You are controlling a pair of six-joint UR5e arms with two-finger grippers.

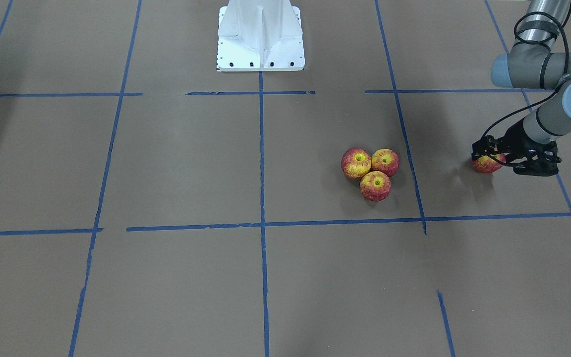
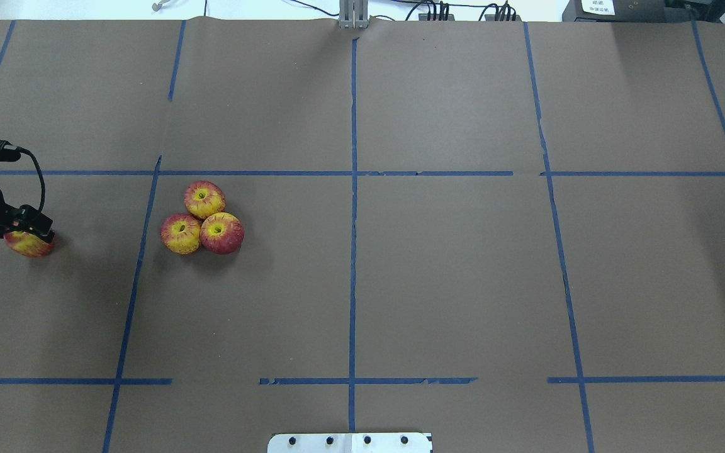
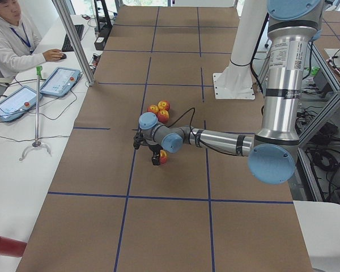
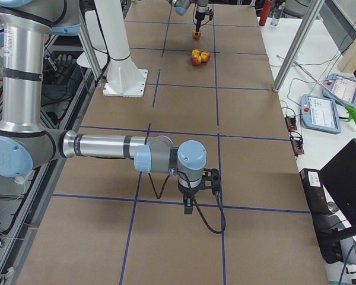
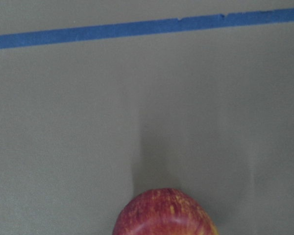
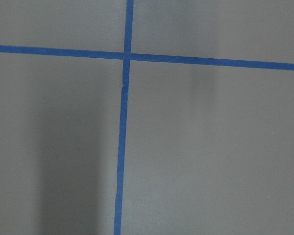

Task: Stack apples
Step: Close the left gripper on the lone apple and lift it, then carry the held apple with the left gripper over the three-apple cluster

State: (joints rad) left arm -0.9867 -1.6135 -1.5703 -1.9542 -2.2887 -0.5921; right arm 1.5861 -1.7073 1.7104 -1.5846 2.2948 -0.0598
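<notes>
Arm L stretched low, L fingers open at apple, 3 apples clustered nearby, R fingers can't tell

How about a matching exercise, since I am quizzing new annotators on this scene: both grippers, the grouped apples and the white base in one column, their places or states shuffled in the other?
Column A
1. left gripper
2. right gripper
3. three grouped apples
4. white base

Column B
a. touching one another on the table
b. open at the lone apple, apart from the others
c. standing at the robot's side of the table
d. over the table, beside a blue tape line

Pairs: 1-b, 2-d, 3-a, 4-c
</notes>
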